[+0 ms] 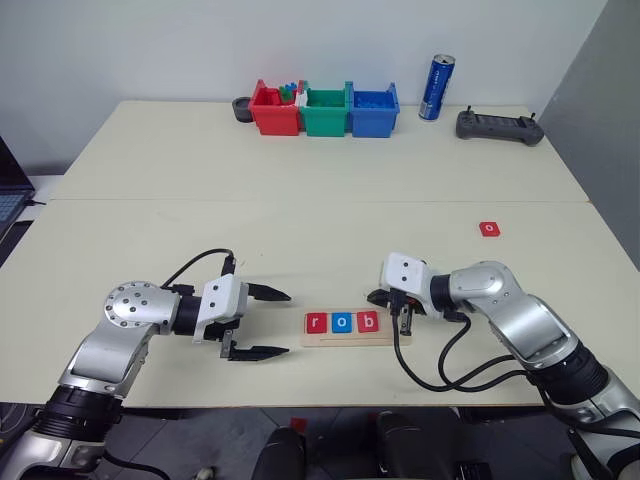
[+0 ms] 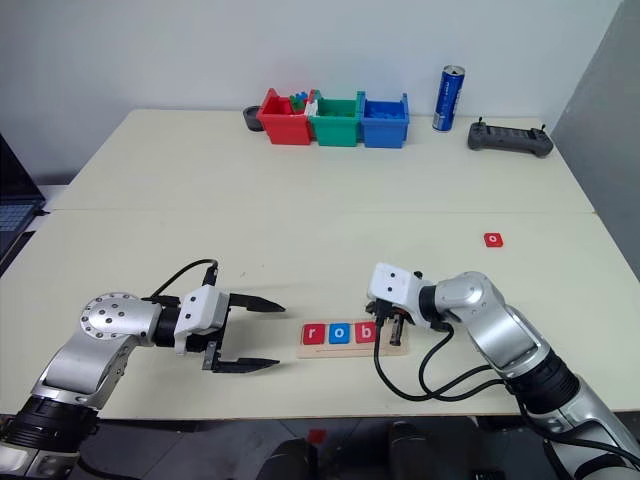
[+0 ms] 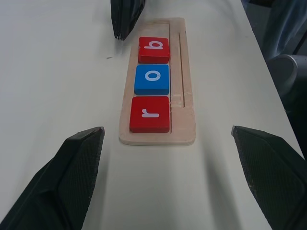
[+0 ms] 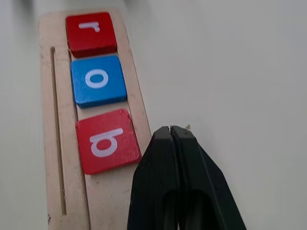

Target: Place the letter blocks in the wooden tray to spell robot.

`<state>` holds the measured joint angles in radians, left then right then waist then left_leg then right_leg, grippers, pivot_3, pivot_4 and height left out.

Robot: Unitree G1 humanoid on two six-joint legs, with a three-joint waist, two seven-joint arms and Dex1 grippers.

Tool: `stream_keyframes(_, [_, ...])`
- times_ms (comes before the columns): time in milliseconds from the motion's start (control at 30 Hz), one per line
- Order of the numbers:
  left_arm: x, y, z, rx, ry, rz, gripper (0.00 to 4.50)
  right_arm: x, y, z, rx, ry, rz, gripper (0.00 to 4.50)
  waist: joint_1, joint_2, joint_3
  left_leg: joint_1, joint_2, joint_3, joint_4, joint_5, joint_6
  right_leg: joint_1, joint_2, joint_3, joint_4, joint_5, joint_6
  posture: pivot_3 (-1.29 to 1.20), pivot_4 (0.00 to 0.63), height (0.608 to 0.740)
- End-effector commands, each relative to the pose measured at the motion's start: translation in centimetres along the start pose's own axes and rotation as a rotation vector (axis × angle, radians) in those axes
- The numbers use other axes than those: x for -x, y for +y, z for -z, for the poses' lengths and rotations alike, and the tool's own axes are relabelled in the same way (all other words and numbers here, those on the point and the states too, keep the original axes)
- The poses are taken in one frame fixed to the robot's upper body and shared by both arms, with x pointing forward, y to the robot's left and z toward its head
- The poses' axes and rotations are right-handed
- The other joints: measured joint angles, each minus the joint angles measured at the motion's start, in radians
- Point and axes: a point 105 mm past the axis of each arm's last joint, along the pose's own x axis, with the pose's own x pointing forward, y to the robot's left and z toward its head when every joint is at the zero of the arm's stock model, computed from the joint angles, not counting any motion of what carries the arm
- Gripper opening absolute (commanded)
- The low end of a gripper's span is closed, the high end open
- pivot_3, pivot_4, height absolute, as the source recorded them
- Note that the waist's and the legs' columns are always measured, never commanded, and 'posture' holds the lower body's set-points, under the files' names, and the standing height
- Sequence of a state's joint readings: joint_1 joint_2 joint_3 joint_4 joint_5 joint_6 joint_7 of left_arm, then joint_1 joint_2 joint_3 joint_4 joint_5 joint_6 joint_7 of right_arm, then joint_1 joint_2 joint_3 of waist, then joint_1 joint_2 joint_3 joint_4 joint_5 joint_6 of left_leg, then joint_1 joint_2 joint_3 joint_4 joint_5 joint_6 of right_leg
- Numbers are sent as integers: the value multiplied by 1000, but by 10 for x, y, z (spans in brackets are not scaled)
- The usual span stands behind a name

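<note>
Already the wooden tray (image 1: 348, 337) near the front edge of the counter (image 1: 300, 200) carries three letter blocks side by side: a red r (image 1: 317, 322), a blue o (image 1: 342, 322) and a red b (image 1: 368, 321), with the stretch of tray past the b bare. The right gripper (image 4: 171, 136) has its fingers pressed together on nothing, tips just beside the b block at the tray's far edge. The left gripper (image 1: 262, 323) hangs beyond the r end of the tray, fingers spread wide apart and empty. Another red o block (image 1: 488, 229) lies alone on the counter, well apart to the right. At the back stand three bins in a row: the red bin (image 1: 272, 112) holds small coloured pieces, while the contents of the green bin (image 1: 326, 113) and blue bin (image 1: 373, 112) cannot be made out. A blue can (image 1: 436, 87) and a dark controller (image 1: 499, 127) sit to their right.
</note>
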<state>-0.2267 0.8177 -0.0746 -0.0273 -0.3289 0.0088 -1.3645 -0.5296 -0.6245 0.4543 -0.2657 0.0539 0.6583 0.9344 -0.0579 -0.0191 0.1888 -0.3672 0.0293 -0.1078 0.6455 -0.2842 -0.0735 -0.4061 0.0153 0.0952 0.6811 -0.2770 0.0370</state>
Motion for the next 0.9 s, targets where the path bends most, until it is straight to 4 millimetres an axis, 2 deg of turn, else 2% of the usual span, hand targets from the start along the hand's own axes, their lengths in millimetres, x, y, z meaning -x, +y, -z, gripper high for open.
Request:
stream_keyframes(33, [2, 0, -2, -27, -5, -6, 4500, 2, 2, -5, 45, -6, -7, 36, 0, 0, 0, 0, 0, 0, 0, 0, 0, 0, 0, 0, 0, 0, 0, 0, 150, 740])
stream_keyframes(467, [-1, 2, -15, -40, -10, -1, 4500, -2, 15, -11, 56, -21, -49, 36, 0, 0, 0, 0, 0, 0, 0, 0, 0, 0, 0, 0, 0, 0, 0, 0, 150, 740])
stream_keyframes(567, [-2, 2, -16, -38, -10, -2, 4500, -1, 12, -15, 62, -42, -26, 36, 0, 0, 0, 0, 0, 0, 0, 0, 0, 0, 0, 0, 0, 0, 0, 0, 150, 740])
stream_keyframes(667, [-2, 2, -16, -36, -11, -4, 4500, 8, 5, -22, 65, -66, 4, 36, 0, 0, 0, 0, 0, 0, 0, 0, 0, 0, 0, 0, 0, 0, 0, 0, 150, 740])
stream_keyframes(733, [-2, 2, -15, -34, -10, -5, 4500, 17, 8, -23, 70, -64, -26, 36, 0, 0, 0, 0, 0, 0, 0, 0, 0, 0, 0, 0, 0, 0, 0, 0, 150, 740])
stream_keyframes(900, [-1, 1, -12, -28, -4, -6, 4500, 27, 20, -12, 72, 11, -100, 36, 1, 0, 0, 0, 0, 0, 0, 0, 0, 0, 0, 0, -1, 0, 0, 0, 150, 740])
